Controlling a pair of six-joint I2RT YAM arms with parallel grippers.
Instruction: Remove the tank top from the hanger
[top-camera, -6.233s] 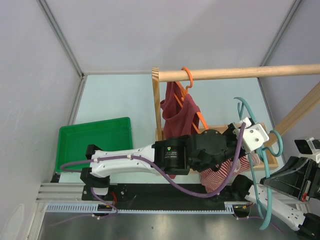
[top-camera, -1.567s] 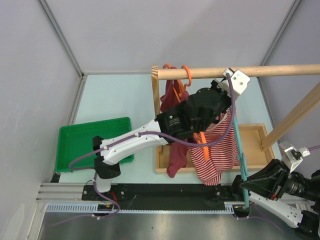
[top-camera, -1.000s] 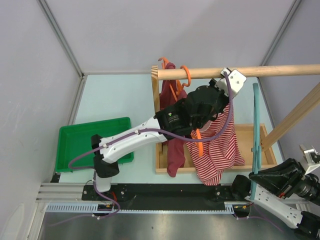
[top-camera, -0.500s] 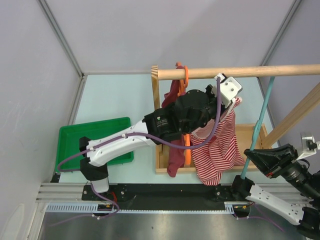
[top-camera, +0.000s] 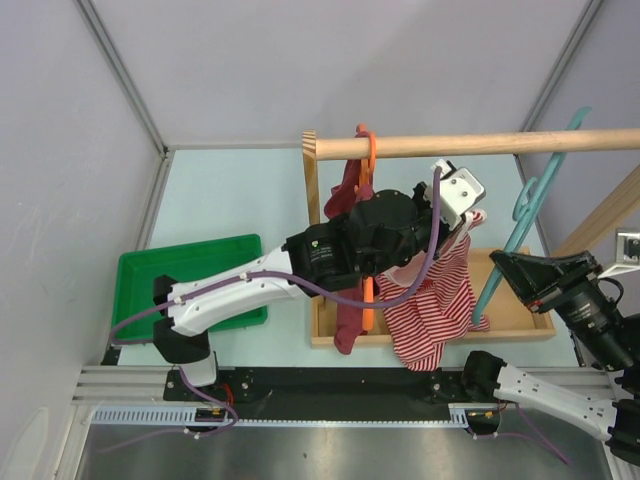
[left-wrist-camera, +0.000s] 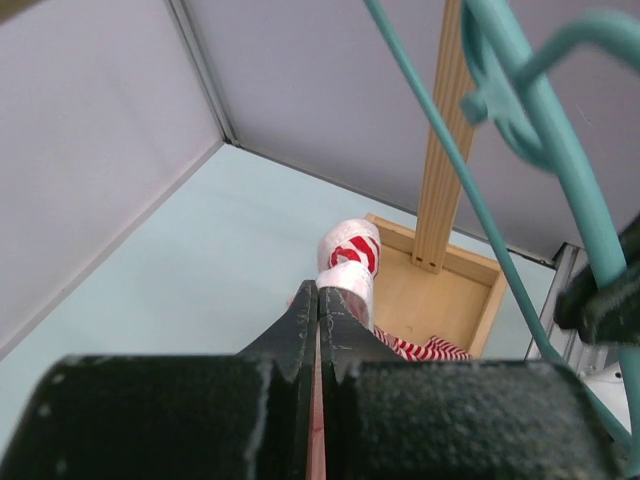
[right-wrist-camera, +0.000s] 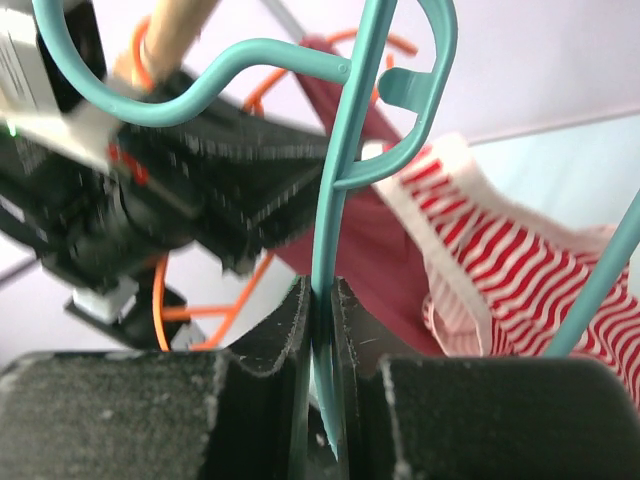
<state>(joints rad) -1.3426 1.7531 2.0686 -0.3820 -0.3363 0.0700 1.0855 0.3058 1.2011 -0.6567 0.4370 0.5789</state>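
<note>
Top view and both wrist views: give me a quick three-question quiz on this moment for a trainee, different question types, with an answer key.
1. Short answer: what colour is the garment on the orange hanger?
2. Multiple choice: the left gripper is shut on A) the striped tank top, B) the orange hanger, C) nothing.
3. True or false: the right gripper is shut on the teal hanger.
Key: 1 dark red; 2 A; 3 true.
</note>
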